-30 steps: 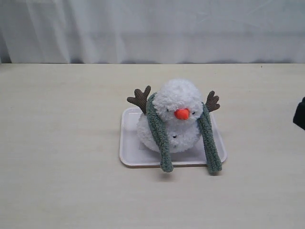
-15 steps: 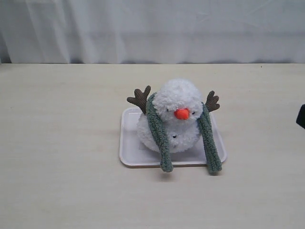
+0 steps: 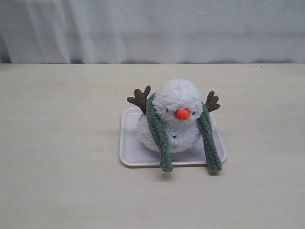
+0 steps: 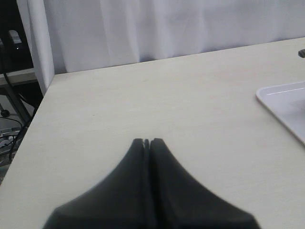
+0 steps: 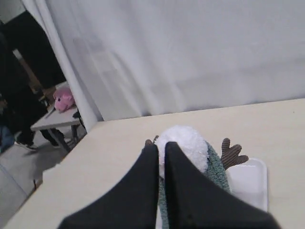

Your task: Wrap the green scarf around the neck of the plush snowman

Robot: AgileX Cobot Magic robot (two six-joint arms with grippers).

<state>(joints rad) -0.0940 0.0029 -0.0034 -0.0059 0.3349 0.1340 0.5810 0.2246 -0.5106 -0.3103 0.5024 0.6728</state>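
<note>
Right gripper (image 5: 161,147), closed and empty, has withdrawn rightward; green scarf (image 3: 158,136) drapes the plush snowman (image 3: 177,98) at its neck (image 3: 167,121), so wrapping appears complete.

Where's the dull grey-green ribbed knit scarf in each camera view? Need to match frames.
Exterior: grey-green knit scarf at centre, two strands down the fluffy white plush snowman's front.
Left wrist: not in it.
Right wrist: scarf draped beside the snowman's head.
Shared landmark: flat white tray, in all three.
</note>
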